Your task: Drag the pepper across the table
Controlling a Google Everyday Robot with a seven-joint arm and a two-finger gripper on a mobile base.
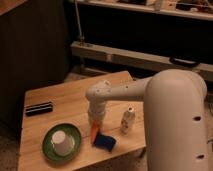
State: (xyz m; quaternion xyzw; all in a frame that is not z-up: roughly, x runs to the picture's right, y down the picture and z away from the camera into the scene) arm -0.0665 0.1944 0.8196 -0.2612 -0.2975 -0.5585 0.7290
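On the wooden surface [65, 97], a flat black bar [39, 108] lay near the left edge, and toward the front a green plate [46, 151] carried an upturned white cup [60, 142]. Near the middle the gripper [95, 120] pointed straight down, its fingers pressed together on the upper end of the orange pepper [94, 130], whose tip reached the surface just beside a blue cloth [105, 142]. A small white bottle [127, 120] stood upright further right, before the bulky white arm [175, 110]
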